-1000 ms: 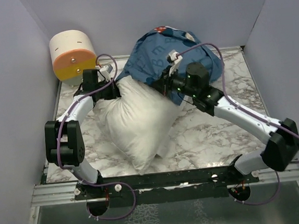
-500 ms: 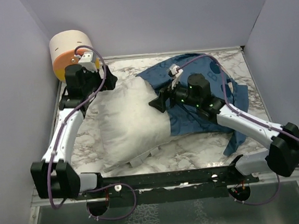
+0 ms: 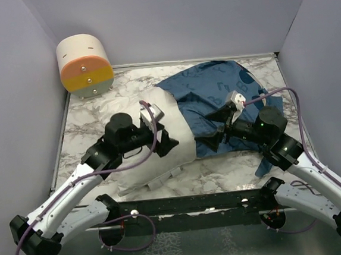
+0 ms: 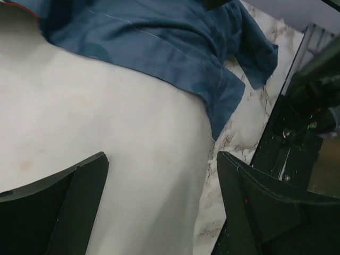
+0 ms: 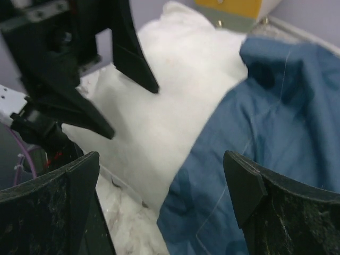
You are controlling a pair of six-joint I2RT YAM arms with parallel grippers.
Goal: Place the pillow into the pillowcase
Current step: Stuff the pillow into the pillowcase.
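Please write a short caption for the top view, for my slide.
Left tool and right tool, both open, above the white pillow partly covered by the blue pillowcase.

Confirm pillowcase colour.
The pillowcase is dark blue with faint lighter print; best in top external view.

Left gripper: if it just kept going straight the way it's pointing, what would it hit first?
Most likely the pillow: the open left gripper points at its white fabric, with the pillowcase edge farther ahead. The gap is hard to judge.

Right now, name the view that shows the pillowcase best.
Top external: nearly all of the pillowcase shows, overlapping the pillow. The left wrist catches only one edge, the right wrist only a blue fold.
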